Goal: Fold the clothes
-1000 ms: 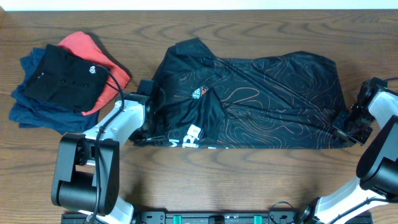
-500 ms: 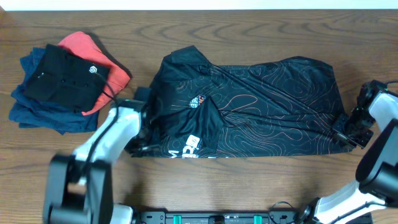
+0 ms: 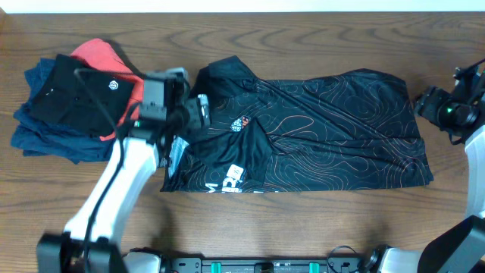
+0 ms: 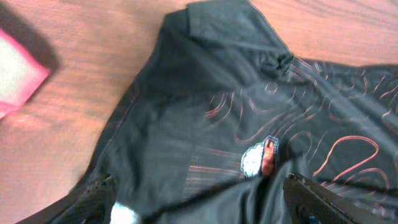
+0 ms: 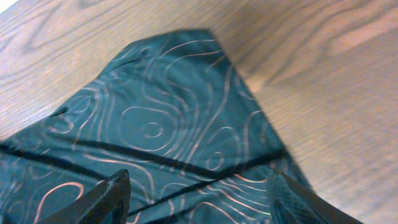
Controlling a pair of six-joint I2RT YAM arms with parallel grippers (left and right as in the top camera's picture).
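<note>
Black contour-line shirt (image 3: 318, 136) lies spread on bench (image 3: 303, 30). Over its collar end, left pincer (image 4: 199, 200) jaws apart; over its hem corner, right pincer (image 5: 202, 198) jaws apart. Neither grips cloth.

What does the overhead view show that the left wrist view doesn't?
Only overhead: the plain black folded shirt on the navy folded garments, the right gripper beyond the hem, and the whole thin black contour-lined shirt. Only left wrist: that the left gripper stands open, holding nothing. Both: that shirt's collar end, its small red-white logo, the coral-red folded garment, the brown wooden table.
</note>
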